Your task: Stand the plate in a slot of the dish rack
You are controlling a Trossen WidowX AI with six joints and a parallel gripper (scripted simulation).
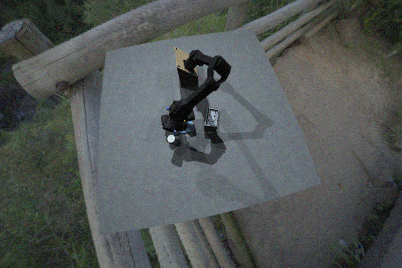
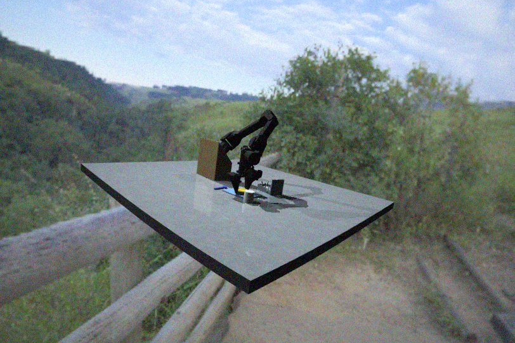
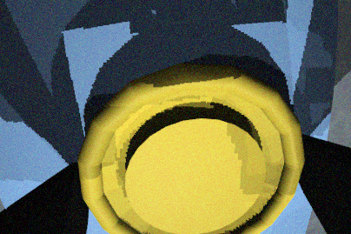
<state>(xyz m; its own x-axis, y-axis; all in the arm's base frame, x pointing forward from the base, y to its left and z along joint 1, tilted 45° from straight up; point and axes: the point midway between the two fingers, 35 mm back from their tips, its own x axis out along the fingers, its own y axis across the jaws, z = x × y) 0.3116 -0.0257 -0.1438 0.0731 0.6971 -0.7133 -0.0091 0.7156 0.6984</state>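
The yellow plate (image 1: 184, 121) (image 2: 241, 190) (image 3: 195, 174) lies flat, face up, low over a light blue mat. My gripper (image 2: 242, 190) (image 3: 190, 163) points down over it with its fingers set wide. In the wrist view the two dark fingertips meet the plate's rim on opposite sides, with no gap visible, and the rim covers part of their inner edges. It looks shut on the plate across its width. The dish rack (image 1: 211, 128) (image 2: 277, 187) stands to the right of the plate, with thin dark prongs inside. The arm largely hides the plate in the top view.
The light blue mat (image 2: 228, 191) (image 3: 26, 152) is under the plate. A pale cylinder (image 1: 171, 138) (image 2: 248, 196) stands close beside the mat. A small dark blue bar (image 1: 168, 108) (image 2: 220, 187) lies at the left. A tall brown panel (image 1: 181, 60) (image 2: 207, 158) stands near the arm's base.
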